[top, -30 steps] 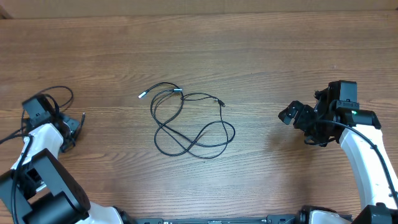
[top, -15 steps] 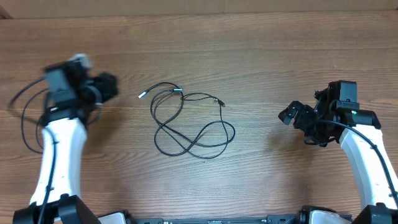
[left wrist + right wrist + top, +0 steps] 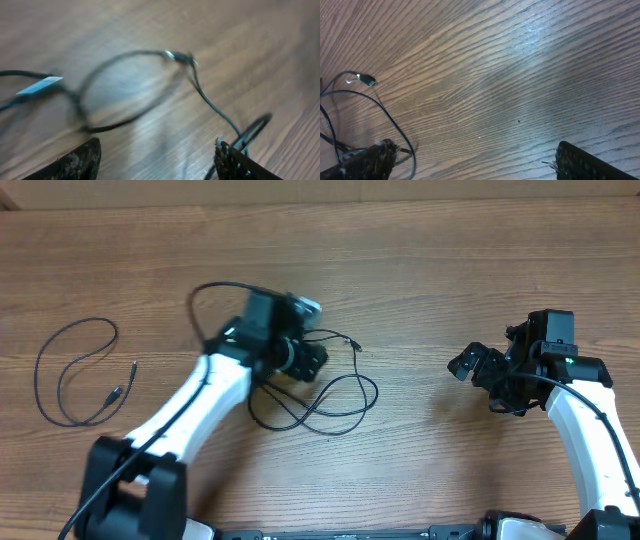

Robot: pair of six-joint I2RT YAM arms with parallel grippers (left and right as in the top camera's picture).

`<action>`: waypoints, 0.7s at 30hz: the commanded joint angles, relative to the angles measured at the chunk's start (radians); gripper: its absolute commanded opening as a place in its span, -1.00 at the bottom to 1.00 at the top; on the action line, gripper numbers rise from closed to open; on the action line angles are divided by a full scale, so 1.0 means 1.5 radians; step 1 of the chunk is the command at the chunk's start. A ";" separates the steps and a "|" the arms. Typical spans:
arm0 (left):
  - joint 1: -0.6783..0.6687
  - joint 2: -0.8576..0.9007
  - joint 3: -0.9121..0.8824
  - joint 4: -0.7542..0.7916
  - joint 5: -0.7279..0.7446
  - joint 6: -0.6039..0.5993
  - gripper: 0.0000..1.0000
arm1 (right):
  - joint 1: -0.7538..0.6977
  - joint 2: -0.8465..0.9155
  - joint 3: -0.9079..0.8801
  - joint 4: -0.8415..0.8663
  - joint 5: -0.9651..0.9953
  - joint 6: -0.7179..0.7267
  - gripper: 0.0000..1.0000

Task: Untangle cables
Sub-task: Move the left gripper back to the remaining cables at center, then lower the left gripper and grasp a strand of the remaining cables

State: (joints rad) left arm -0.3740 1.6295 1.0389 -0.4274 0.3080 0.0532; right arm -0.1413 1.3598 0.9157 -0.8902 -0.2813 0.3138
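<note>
Wood-grain counter [image 3: 430,270]: cable tangle [image 3: 335,415] at centre, loose cable [image 3: 78,365] far left. Left gripper [image 3: 315,363] over tangle, jaws apart. Right gripper [image 3: 462,366] also apart.

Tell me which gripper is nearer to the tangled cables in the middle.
Left. The left gripper hovers over the tangled cables; the right gripper is apart, off to their right.

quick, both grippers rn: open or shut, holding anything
Left gripper: open, holding nothing, above the tangled cables.
Right gripper: open, empty.
</note>
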 commanded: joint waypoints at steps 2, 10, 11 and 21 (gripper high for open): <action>-0.066 0.067 0.003 -0.003 -0.052 0.077 0.44 | 0.005 0.003 0.000 0.002 -0.001 -0.001 1.00; -0.114 0.148 0.003 -0.004 -0.078 0.099 0.27 | 0.005 0.003 0.000 0.002 -0.001 -0.001 1.00; -0.116 0.154 0.003 -0.004 -0.087 0.099 0.19 | 0.005 0.003 0.000 0.001 -0.001 -0.001 1.00; -0.117 0.125 0.053 -0.053 -0.126 0.097 0.08 | 0.005 0.003 0.000 0.001 -0.001 -0.001 0.99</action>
State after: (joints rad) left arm -0.5468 1.8458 1.0603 -0.4820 0.1596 0.1875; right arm -0.1413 1.3598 0.9157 -0.8909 -0.2813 0.3138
